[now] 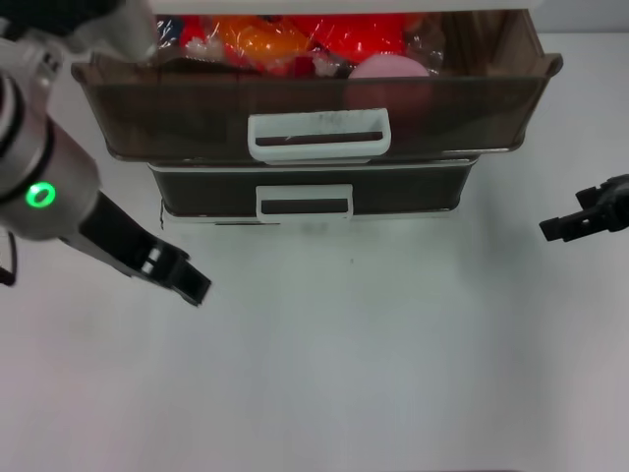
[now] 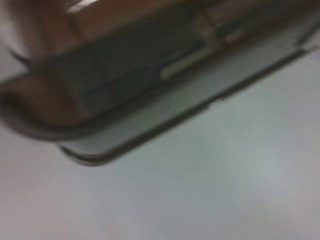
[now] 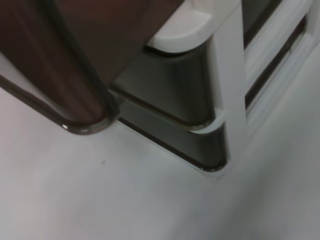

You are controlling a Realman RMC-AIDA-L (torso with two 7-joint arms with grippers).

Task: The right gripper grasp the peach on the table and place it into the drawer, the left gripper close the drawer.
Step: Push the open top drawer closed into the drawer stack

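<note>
The smoky brown drawer [image 1: 197,113] stands pulled out over the table [image 1: 393,374], its white loop handle [image 1: 319,135] facing me. Inside it, towards the right, lies the pink peach [image 1: 390,67]. My left gripper [image 1: 194,285] hangs shut and holding nothing above the table, in front of the cabinet's left corner and below the drawer. Off to the right, well clear of the cabinet, my right gripper [image 1: 560,227] hovers open and holds nothing. The left wrist view shows the drawer [image 2: 65,100] close by, blurred. In the right wrist view a drawer corner [image 3: 75,65] juts out.
Orange and red wrapped packets [image 1: 265,39] fill the back of the drawer beside the peach. Under it sits a shut lower drawer [image 1: 413,187] with a small flat handle [image 1: 304,203]. The white cabinet frame [image 3: 227,75] stands near the right wrist camera.
</note>
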